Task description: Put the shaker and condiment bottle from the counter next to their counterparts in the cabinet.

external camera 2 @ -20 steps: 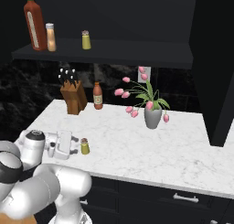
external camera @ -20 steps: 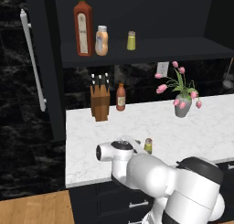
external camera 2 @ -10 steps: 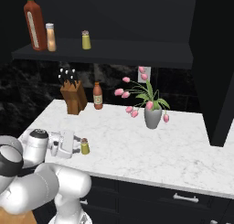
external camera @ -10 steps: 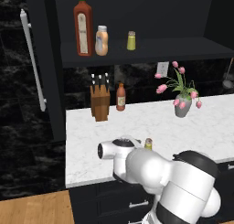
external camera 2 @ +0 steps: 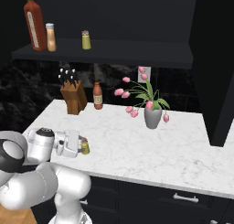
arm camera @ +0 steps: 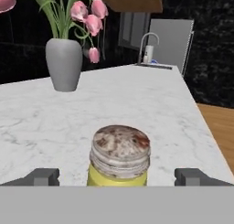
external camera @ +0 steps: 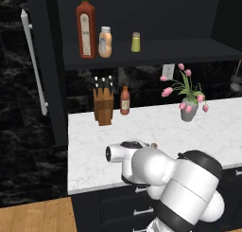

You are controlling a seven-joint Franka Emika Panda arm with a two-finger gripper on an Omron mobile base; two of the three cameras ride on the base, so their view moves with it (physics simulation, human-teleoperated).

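The shaker (arm camera: pixel 119 157), yellow-green with a mottled grey-brown cap, stands upright on the white marble counter (external camera 2: pixel 137 150) near its front left. My gripper (arm camera: pixel 119 177) is level with it and open, one fingertip on each side of the shaker (external camera 2: pixel 85 146) and a clear gap to both. The peach-orange condiment bottle (external camera: pixel 105 42) stands on the cabinet shelf (external camera: pixel 189 49) right beside the tall red green-capped bottle (external camera: pixel 85 27). A little to their right on the same shelf is a twin yellow shaker (external camera: pixel 135 42).
A knife block (external camera 2: pixel 73 98) and a slim red-brown bottle (external camera 2: pixel 97 96) stand at the counter's back. A grey vase of pink tulips (external camera 2: pixel 153 118) is mid-counter, beyond the shaker and to its left in the hand view. The cabinet door's white bar handle (external camera: pixel 33 60) hangs at the left.
My hand has slid forward along the counter toward the shaker, bringing it between the fingers. The fingers have stayed open. Nothing on the shelf has moved.
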